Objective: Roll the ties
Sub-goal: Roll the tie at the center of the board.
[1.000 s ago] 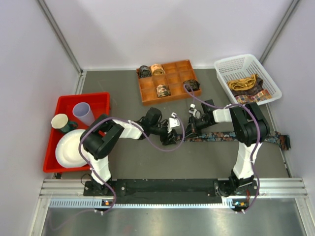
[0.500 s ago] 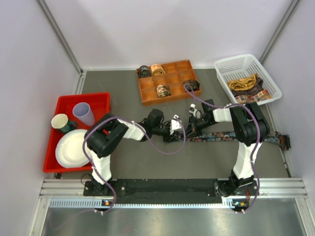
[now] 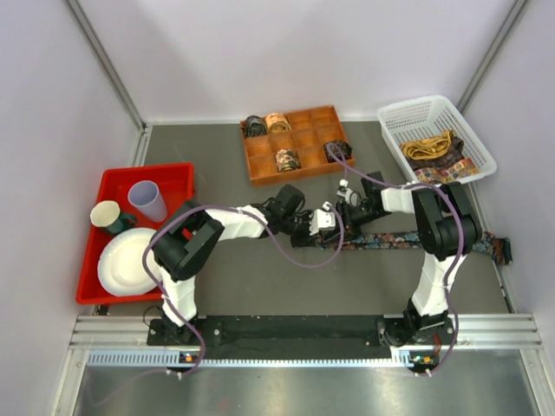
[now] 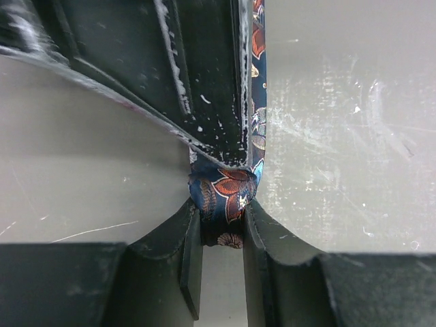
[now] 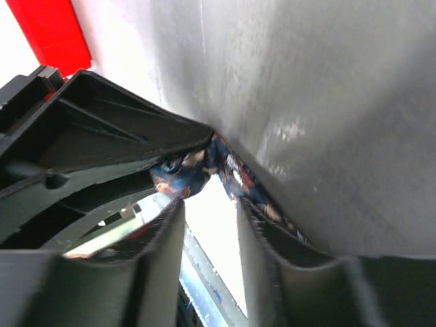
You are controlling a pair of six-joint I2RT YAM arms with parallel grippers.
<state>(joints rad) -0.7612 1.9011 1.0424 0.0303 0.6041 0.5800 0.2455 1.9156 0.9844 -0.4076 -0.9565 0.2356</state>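
- A long tie lies flat on the grey table. It is dark with blue and red flowers.
- It runs from the middle of the table out to the right edge.
- The left arm reaches across to the tie's left end.
- The left jaws are pinching that end. In the left wrist view a small folded bit of the tie sits tight between the two black fingers.
- The right arm bends in from the other side. Its jaws are right next to the left jaws, at the same end of the tie.
- The right jaws are a little spread, with a light gap between them and nothing in the gap. In the right wrist view the bunched tie is just past the fingertips.
- In the left wrist view the rest of the tie goes up along the edge of the other black jaws.
- A brown wooden box sits at the back of the table. Four rolled ties sit in its little squares.
- A white basket at the back right holds more loose ties, gold and dark.
- A red tray on the left holds a pale cup, a green cup and a white plate.
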